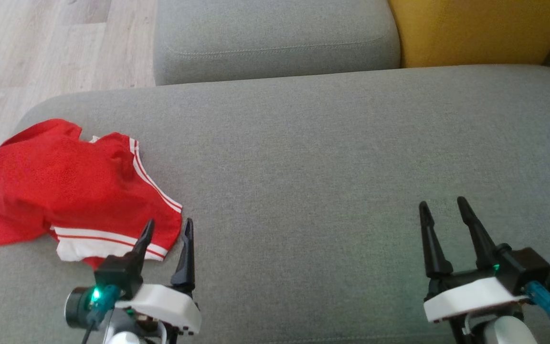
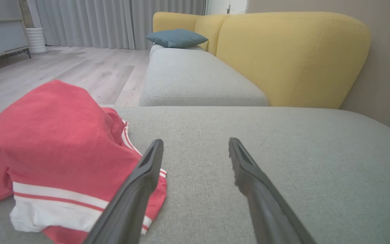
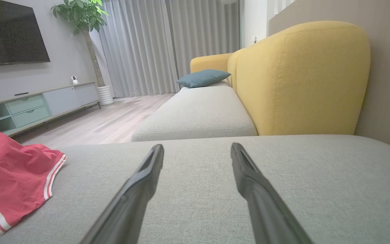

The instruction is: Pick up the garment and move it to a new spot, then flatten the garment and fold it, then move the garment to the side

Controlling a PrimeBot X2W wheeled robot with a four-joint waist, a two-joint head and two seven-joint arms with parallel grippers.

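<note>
At the far left, pale wood floor point(image 1: 41, 48) borders the grey seat cushion point(image 1: 327, 157). The garment point(image 1: 65, 186), red mesh with white-and-red striped trim, lies crumpled on the cushion's left end, close to that edge and not yet lifted. In the head view the heap is wider than it is deep, its long axis slanting from the far left down toward the near right, where a white striped hem folds under. Just right of that hem sits the left claw point(image 1: 169, 222), its 2 dark fingers spread apart and holding nothing. Its left finger overlaps the garment's near right corner in the head view. In the left wrist view that finger point(image 2: 144, 183) crosses the hem while the other points over bare cushion; whether it touches cloth I cannot tell. So the garment lies ahead and to the left of this claw, with most of it off the claw's line. Past a wide stretch of bare cushion, the right claw point(image 1: 442, 202) hovers well apart from the garment, its 2 fingers likewise spread and empty; its wrist view puts the red cloth far to the left. Behind it, at the far right, rises the yellow backrest point(image 1: 470, 28). The pickup looks not yet begun, and the left arm is clearly the nearer one; a small shift leftward would likely centre the fabric between its fingers.
</note>
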